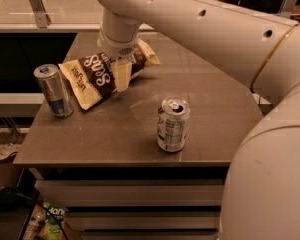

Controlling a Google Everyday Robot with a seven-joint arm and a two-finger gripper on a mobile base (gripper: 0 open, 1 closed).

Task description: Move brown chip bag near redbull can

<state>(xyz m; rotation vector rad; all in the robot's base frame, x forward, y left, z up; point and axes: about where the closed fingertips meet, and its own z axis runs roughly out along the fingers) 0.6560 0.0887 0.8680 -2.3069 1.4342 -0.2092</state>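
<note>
The brown chip bag (95,74) lies tilted at the table's back left; its cream lower end rests on the table close to the redbull can (53,90). The can stands upright at the left edge, a small gap from the bag. My gripper (121,73) comes down from above onto the bag's middle-right part. One cream finger (121,76) shows across the bag's front, and the gripper is open. The bag's right end (146,54) sticks out behind the wrist.
A wider pale green-white can (173,124) stands upright, opened, near the front middle of the brown table (115,144). My large white arm crosses the upper right. Shelves and clutter lie below the table's front edge. A dark gap lies to the left.
</note>
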